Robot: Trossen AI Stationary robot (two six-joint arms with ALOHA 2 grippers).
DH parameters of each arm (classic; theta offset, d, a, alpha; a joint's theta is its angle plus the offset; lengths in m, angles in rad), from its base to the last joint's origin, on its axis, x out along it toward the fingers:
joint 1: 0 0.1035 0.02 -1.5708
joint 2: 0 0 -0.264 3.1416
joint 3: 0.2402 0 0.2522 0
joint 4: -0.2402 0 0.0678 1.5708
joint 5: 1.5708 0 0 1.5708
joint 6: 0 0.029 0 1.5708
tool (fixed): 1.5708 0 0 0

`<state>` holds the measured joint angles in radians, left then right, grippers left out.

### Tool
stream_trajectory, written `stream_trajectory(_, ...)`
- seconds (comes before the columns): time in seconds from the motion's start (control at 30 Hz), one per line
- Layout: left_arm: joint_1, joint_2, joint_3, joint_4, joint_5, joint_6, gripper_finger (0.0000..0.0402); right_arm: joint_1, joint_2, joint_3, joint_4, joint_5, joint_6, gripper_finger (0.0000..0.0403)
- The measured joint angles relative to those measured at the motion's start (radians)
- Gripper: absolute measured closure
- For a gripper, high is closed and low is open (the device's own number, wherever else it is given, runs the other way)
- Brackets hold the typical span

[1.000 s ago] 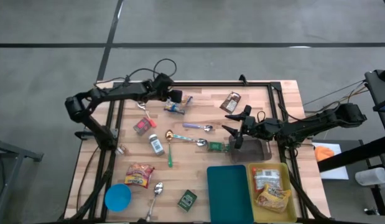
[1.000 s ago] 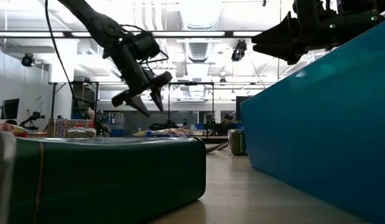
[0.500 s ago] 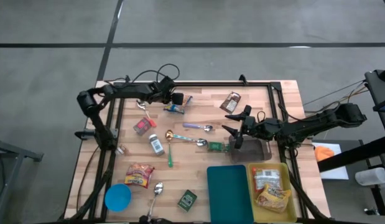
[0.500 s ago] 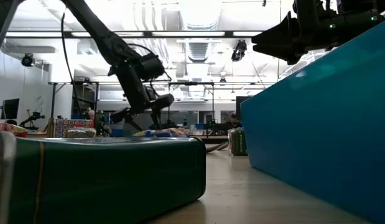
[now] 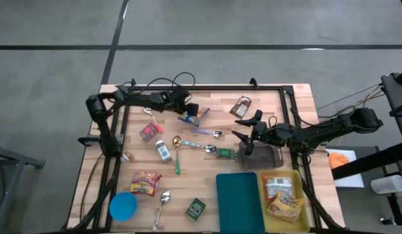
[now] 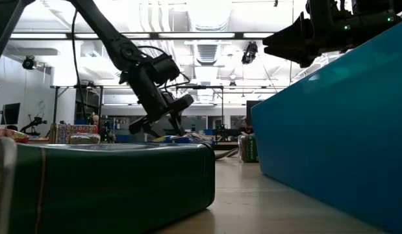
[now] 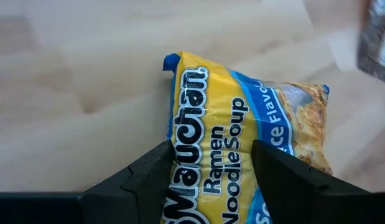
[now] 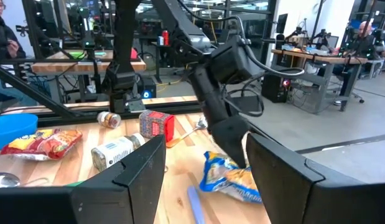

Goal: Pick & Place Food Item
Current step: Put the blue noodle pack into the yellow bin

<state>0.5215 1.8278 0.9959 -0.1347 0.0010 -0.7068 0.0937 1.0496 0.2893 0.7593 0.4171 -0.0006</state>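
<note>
Over the bench's [image 5: 278, 104] far edge, high view: left gripper [image 5: 182, 106] sits at the ramen packet [image 5: 191, 117], left of centre; right gripper [image 5: 243, 144] waits well apart, a little right of centre.
Low view: left gripper tilted down, tips close to the wood.
Left wrist view: jaws partly spread, fingers [image 7: 148, 177] astride the packet's near end; its long axis runs straight ahead between them, so they span the narrow width. Nothing clamped yet.
Right wrist view: jaws apart, empty.
Call: left arm far nearer; squeeze next.
</note>
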Motion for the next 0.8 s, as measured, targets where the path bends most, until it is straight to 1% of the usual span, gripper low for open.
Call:
stream_trajectory(0.2, -0.103, 0.003, -0.002, 0.040, 0.004, 0.010, 0.0181, 0.000, 0.000, 0.000, 0.000, 0.000, 0.000, 0.0182)
stream_trajectory(0.53, -0.247, 0.020, 0.000, 0.166, 0.005, 0.018, 0.0181, 0.000, 0.000, 0.000, 0.000, 0.000, 0.000, 0.0182)
stream_trajectory(0.8, -0.322, 0.076, 0.000, 0.235, 0.020, -0.019, 0.0181, 0.000, 0.000, 0.000, 0.000, 0.000, 0.000, 0.0182)
